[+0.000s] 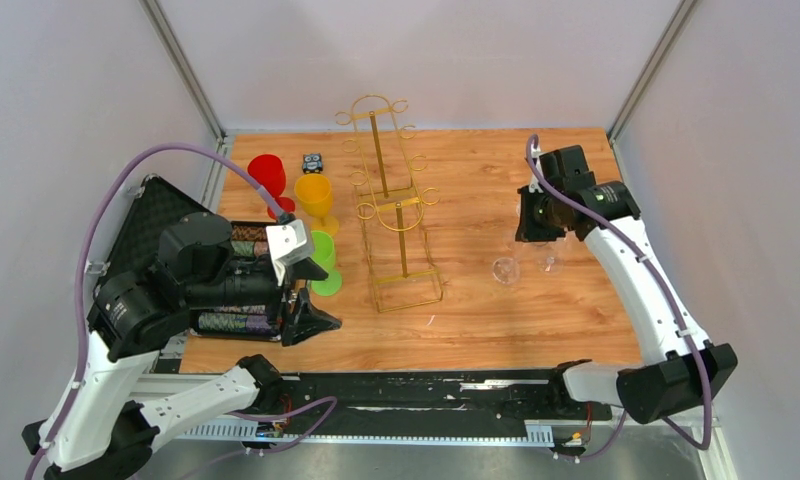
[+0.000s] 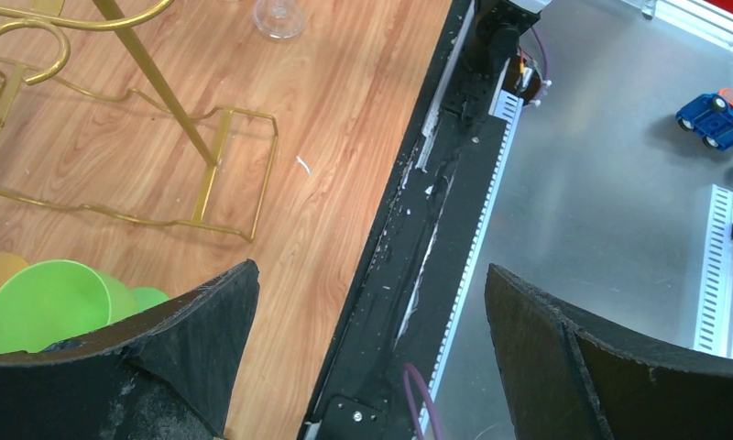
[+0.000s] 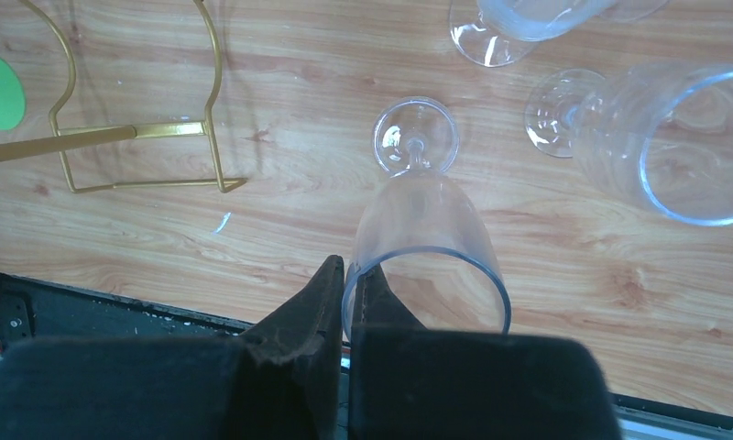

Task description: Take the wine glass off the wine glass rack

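The gold wire wine glass rack [image 1: 391, 200] stands mid-table with nothing hanging on its loop arms; its base [image 3: 143, 133] lies left in the right wrist view. My right gripper [image 3: 349, 270] is shut on the rim of a clear wine glass [image 3: 427, 225], one finger inside the bowl and one outside, the foot [image 3: 416, 136] pointing down at the wood. This gripper [image 1: 536, 235] hangs right of the rack. My left gripper [image 2: 372, 275] [image 1: 311, 315] stands wide open over the table's near edge, holding nothing, left of the rack.
Two more clear glasses [image 3: 674, 137] [image 3: 519, 23] sit close beside the held one. Red [image 1: 267, 172], yellow [image 1: 314, 190] and green [image 1: 323, 255] cups stand left of the rack. A toy car [image 1: 312, 160] sits behind them. A black case [image 1: 156, 215] lies far left.
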Motion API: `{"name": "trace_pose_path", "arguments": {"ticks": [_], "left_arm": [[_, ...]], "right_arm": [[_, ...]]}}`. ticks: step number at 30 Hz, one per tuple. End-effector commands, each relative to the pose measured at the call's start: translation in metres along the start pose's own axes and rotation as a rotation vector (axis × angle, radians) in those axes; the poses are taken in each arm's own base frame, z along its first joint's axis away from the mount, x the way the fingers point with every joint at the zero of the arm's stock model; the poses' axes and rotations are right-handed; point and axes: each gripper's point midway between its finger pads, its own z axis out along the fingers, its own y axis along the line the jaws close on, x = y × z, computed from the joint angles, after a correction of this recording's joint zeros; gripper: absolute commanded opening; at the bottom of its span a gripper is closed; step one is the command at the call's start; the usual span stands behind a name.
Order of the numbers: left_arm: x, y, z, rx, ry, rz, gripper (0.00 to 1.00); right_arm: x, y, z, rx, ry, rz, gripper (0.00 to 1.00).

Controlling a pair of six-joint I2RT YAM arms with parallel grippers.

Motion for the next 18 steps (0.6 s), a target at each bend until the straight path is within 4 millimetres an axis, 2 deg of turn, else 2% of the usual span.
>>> {"name": "trace_pose_path", "arguments": {"ticks": [1, 13, 18], "left_arm": [[-0.01, 0.002, 0.004, -0.002, -0.025, 0.015, 1.0], [-0.008, 0.001, 0.005, 0.002, -0.023, 0.018, 1.0], [-0.008, 0.001, 0.006, 0.005, -0.017, 0.019, 1.0]], "right_arm": [[-0.012, 0.003, 0.012, -0.034, -0.02, -0.006, 0.0], [-0.005, -0.002, 0.033, -0.008, 0.054, -0.01, 0.0], [-0.004, -0.004, 0.035, 0.007, 0.069, -0.004, 0.12]]}}
